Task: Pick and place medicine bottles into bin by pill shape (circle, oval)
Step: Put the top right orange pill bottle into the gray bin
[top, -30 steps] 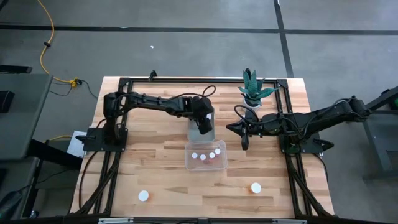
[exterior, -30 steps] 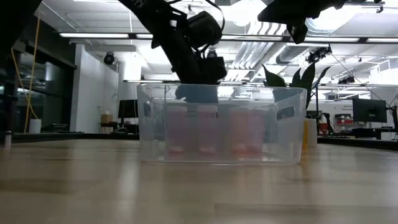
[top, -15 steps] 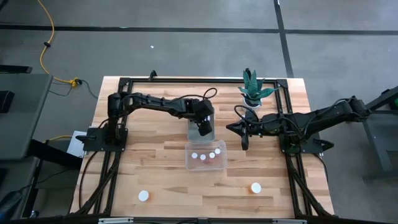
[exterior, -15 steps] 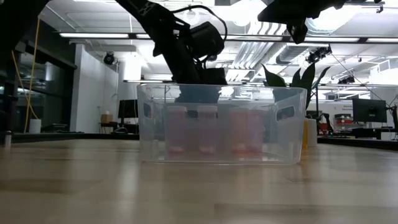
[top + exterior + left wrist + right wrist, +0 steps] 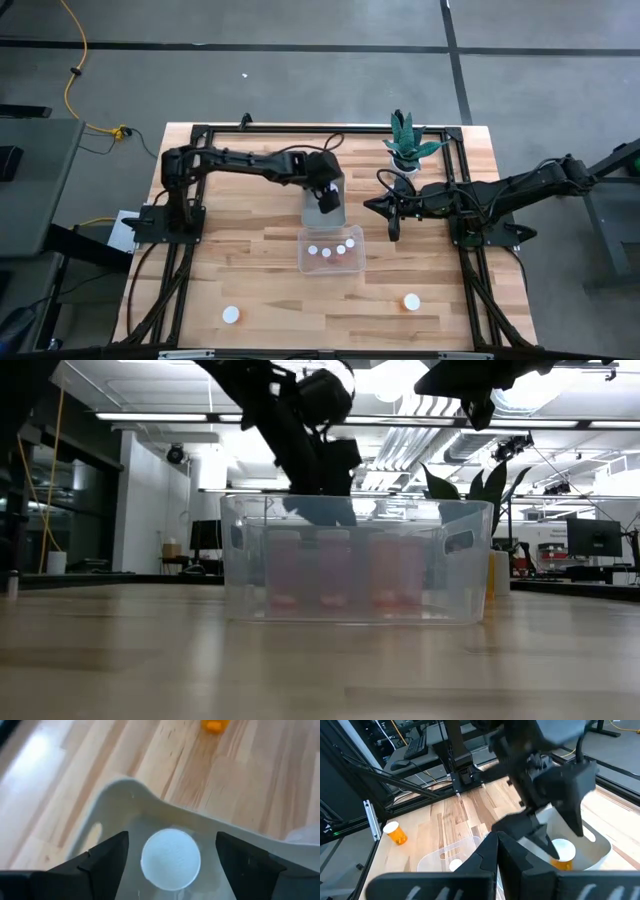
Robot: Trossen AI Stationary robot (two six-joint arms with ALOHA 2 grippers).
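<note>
Hovering over the far bin point(image 5: 322, 212), left claw point(image 5: 171, 851) stands wide open around a white-capped bottle point(image 5: 171, 859), not pinching it. Risk: a finger clips the cap on retreat, tipping it. Right claw point(image 5: 392, 222) waits nearby, pressed closed.
</note>
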